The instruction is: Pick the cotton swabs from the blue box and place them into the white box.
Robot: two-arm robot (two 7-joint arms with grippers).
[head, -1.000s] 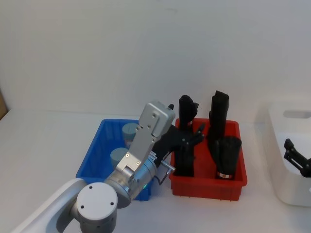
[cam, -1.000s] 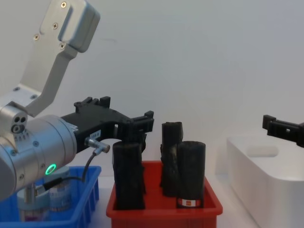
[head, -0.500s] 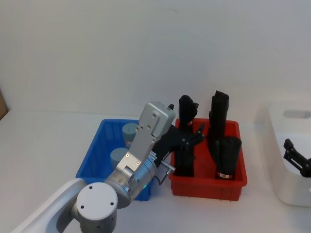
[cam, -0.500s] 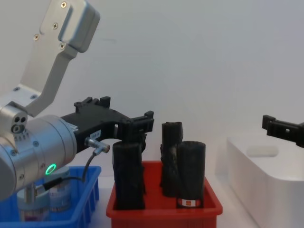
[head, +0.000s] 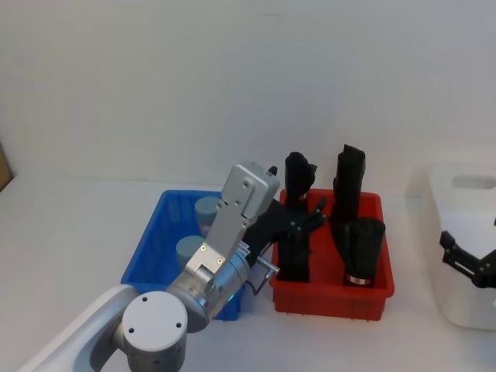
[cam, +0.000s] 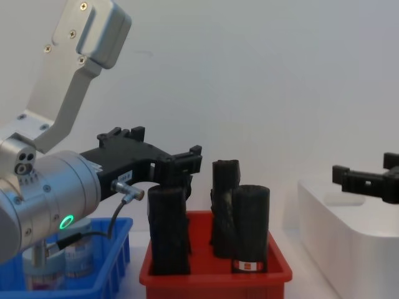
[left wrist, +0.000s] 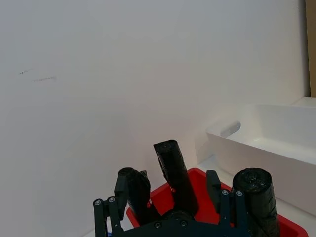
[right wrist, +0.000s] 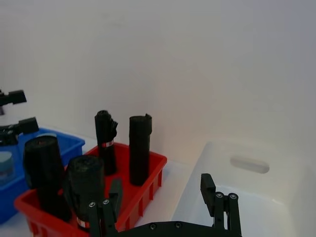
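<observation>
You are looking at the reach-in step, as I judge it, with no tub picked up yet. Nearest you, the left arm is rising from the worktop's front edge, and just past its elbow the blue box [head: 151, 249] is holding the cotton swabs [head: 191, 249], two grey-lidded tubs standing upright one behind the other. The left gripper [head: 312, 217] is hanging higher and further right, over the red bin [head: 372, 293] and close to the black rolls [head: 361, 246], spread wide and carrying nothing. So the tubs are sitting below it and to its left. The next move is probably calling for swinging it back over the blue box and lowering it astride one lid. Off to the right, the right gripper [head: 469, 256] is hovering at the white box [head: 446, 180], spread and unloaded.
</observation>
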